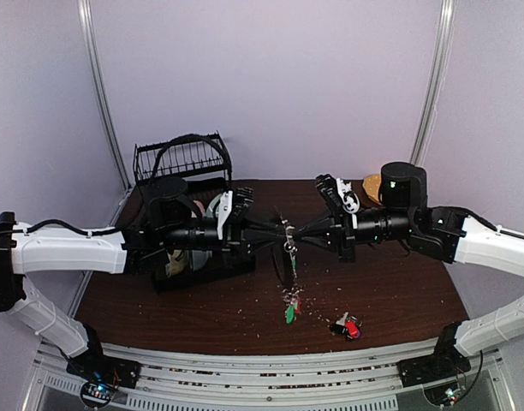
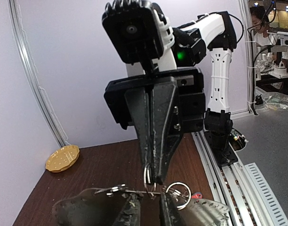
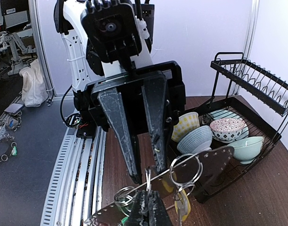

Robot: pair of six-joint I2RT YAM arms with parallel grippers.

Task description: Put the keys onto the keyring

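Note:
The keyring (image 2: 130, 192) is a thin plate held in the air between both grippers; it also shows in the right wrist view (image 3: 131, 190). My left gripper (image 1: 277, 229) (image 2: 148, 200) has its jaws a narrow gap apart, with the plate across both tips. My right gripper (image 1: 297, 231) (image 3: 148, 200) is shut on a small split ring (image 3: 148, 175) threaded on the plate. A yellow-tagged key (image 3: 182, 203) and a green-tagged one (image 3: 124, 219) hang from other rings. Green and red tags (image 1: 291, 310) dangle low. Loose red and black tagged keys (image 1: 346, 326) lie on the table.
A black dish rack (image 1: 185, 163) stands at the back left and holds several bowls (image 3: 196, 139). A round tan plate (image 1: 372, 185) lies at the back right. Crumbs are scattered on the dark table. A metal rail (image 1: 262, 360) runs along the near edge.

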